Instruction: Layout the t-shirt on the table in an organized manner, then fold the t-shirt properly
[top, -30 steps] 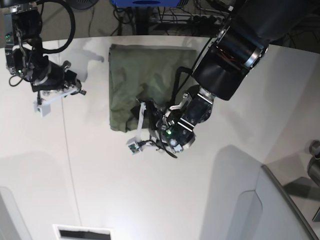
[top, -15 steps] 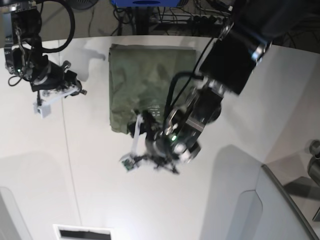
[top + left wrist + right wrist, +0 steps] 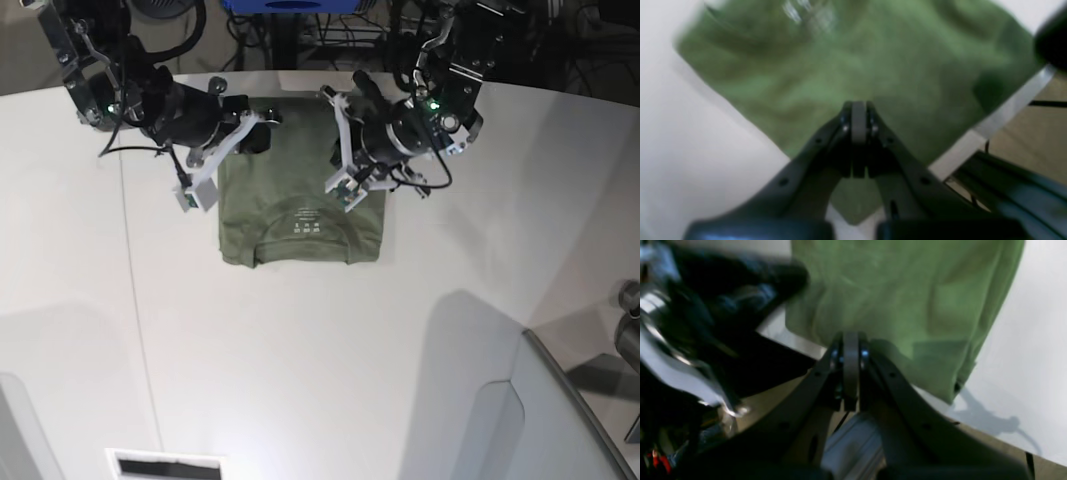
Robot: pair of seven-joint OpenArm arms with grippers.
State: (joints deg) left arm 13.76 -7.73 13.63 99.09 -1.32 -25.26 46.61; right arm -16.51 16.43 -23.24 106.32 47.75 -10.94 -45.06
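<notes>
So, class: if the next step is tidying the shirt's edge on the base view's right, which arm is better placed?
Left, probably: its gripper, jaws shut, sits over that side of the t-shirt; the right gripper is at the opposite side.

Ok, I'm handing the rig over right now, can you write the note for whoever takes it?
Left pincer: shut, above the t-shirt; no cloth visibly pinched.
Right pincer: shut, at the shirt's far edge; apparently empty too.
Shirt: on the table near its far edge.
Done: folded to a compact rectangle, neck label up.
Left: probably lift both arms clear, check wrinkles.
</notes>
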